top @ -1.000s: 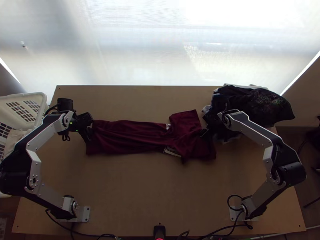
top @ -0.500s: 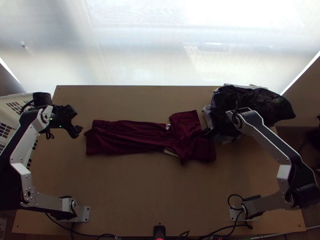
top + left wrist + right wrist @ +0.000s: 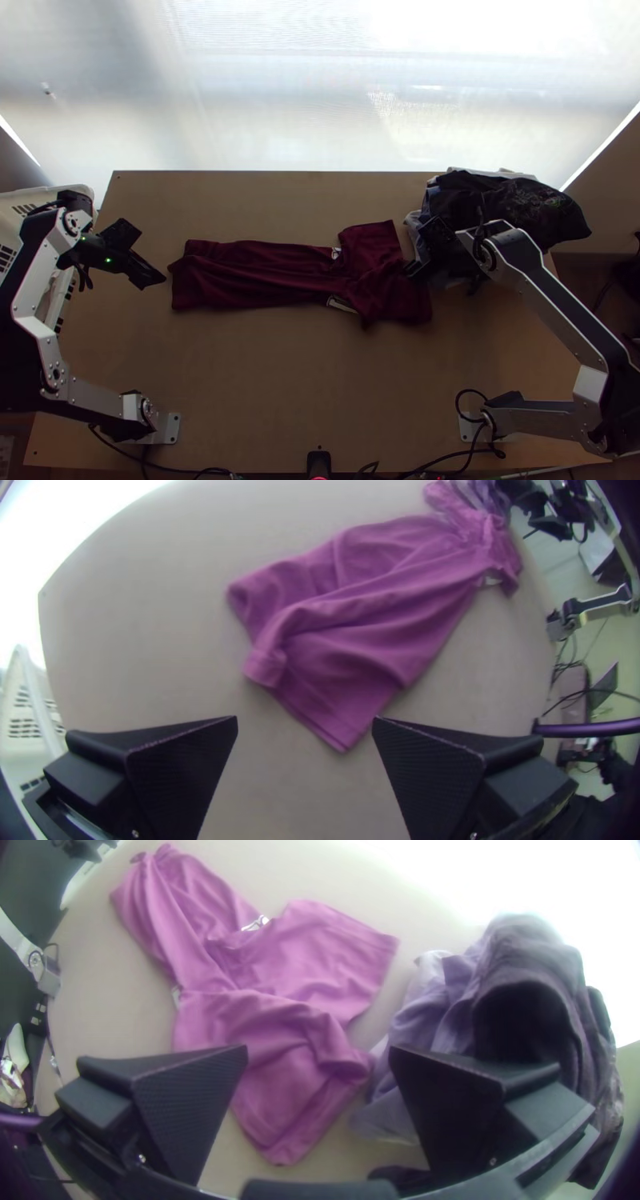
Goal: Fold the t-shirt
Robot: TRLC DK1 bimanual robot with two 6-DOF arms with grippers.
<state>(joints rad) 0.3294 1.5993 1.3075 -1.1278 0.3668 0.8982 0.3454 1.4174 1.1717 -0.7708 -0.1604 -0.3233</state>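
Observation:
The dark red t-shirt lies lengthwise across the table, its body narrow and wrinkled, its sleeves spread at the right end. Just off its left end is my left gripper; in the left wrist view that gripper stands open above the table, and the hem of the shirt is turned over at one corner. Over the sleeve end hovers my right gripper. The right wrist view has this gripper open, with the shirt's sleeve part below and between its fingers, not gripped.
A heap of dark and pale clothes lies at the table's back right, close beside the right gripper. A white basket stands off the left edge, behind the left arm. Bare table lies in front of the shirt.
My left gripper has come away from the shirt's left end toward the left. The right gripper has drawn back slightly to the right. The shirt lies nearly the same, its left end now uncovered.

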